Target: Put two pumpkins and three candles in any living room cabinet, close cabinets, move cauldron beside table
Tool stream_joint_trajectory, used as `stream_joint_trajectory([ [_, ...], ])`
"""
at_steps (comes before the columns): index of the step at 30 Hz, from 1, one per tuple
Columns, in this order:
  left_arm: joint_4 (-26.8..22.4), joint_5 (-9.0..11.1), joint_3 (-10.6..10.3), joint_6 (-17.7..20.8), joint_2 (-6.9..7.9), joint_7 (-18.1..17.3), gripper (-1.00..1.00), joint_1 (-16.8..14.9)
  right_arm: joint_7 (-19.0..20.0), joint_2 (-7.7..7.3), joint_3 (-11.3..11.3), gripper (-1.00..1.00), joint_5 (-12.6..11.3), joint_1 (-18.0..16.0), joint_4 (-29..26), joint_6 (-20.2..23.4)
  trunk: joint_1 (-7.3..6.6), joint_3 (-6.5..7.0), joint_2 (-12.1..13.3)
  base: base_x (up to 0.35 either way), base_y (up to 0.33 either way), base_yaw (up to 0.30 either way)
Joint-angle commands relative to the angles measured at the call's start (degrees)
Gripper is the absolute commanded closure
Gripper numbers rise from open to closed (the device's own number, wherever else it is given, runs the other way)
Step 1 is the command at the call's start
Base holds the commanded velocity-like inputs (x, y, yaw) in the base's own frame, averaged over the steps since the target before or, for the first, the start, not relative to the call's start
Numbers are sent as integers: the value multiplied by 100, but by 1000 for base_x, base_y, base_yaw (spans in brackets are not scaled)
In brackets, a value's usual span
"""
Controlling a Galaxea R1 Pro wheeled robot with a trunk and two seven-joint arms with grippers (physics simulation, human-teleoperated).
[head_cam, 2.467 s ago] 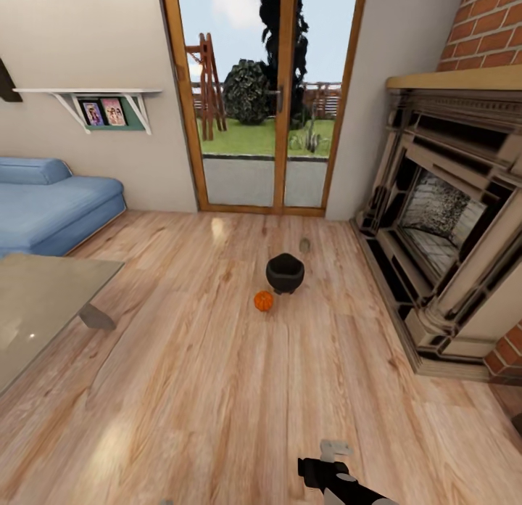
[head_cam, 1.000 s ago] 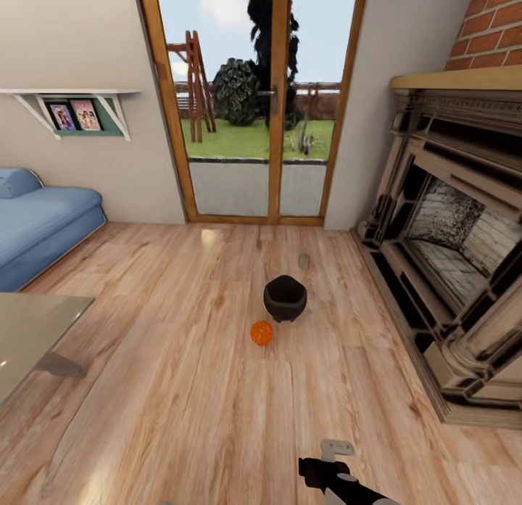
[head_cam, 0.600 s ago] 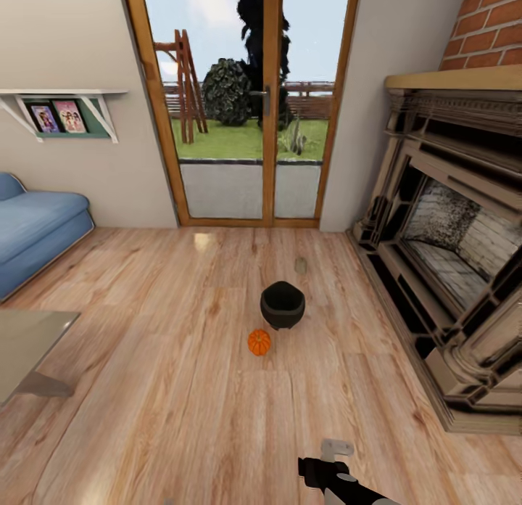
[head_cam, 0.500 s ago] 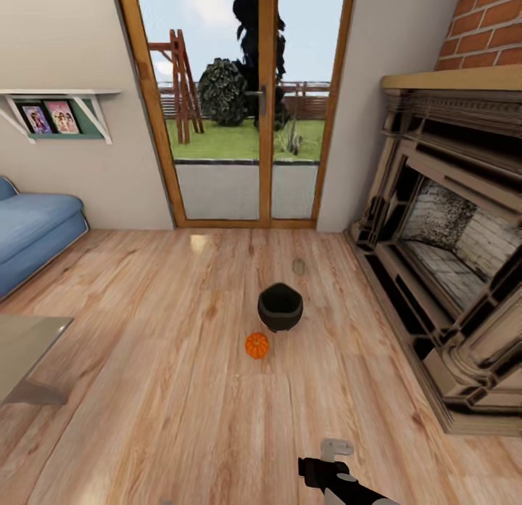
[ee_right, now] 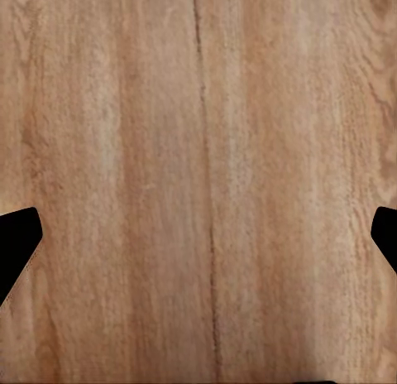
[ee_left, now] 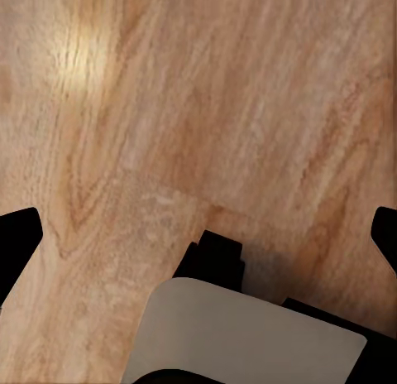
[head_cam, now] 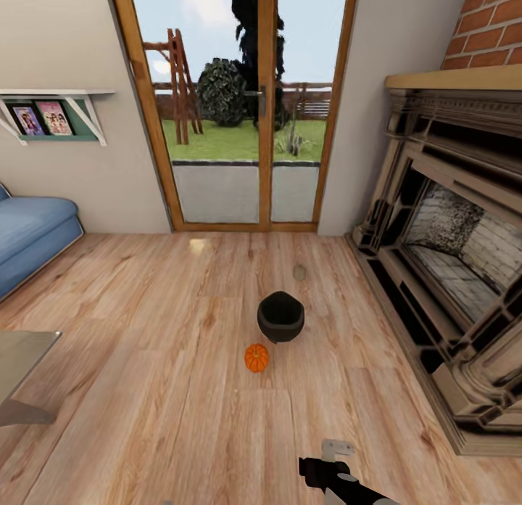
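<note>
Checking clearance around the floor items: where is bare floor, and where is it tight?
Bare floor runs between table corner and pumpkin. Tight: pumpkin sits close beside the cauldron, candle just beyond.

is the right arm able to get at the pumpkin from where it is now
Probably not yet. The pumpkin sits on open floor ahead of the right end effector, beside the cauldron. Nothing blocks the way, but the gap looks beyond reach.

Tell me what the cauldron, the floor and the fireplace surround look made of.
Cauldron: matte black, probably cast iron; no shine. Floor: light wood planks with visible grain and a soft sheen near the glass door. Fireplace surround: looks like carved beige stone or painted wood, with red brick above; hard to tell which.
</note>
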Motion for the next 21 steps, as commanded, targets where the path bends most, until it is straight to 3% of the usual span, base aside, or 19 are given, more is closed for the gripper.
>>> stream_joint_trajectory([
  [1,-9,47,-46,15,2,34,-100,-1,-6,-1,-42,-100,-12,-4,6,-26,2,-5,-2,266,81,0],
  [8,-9,47,-46,15,8,34,-100,-1,-4,-22,-45,-100,-15,-4,6,-30,2,-5,-2,236,36,0],
  [21,-9,46,-46,15,8,34,-100,-1,171,-28,-69,-100,-62,-4,-22,-44,2,-5,-2,23,2,0],
])
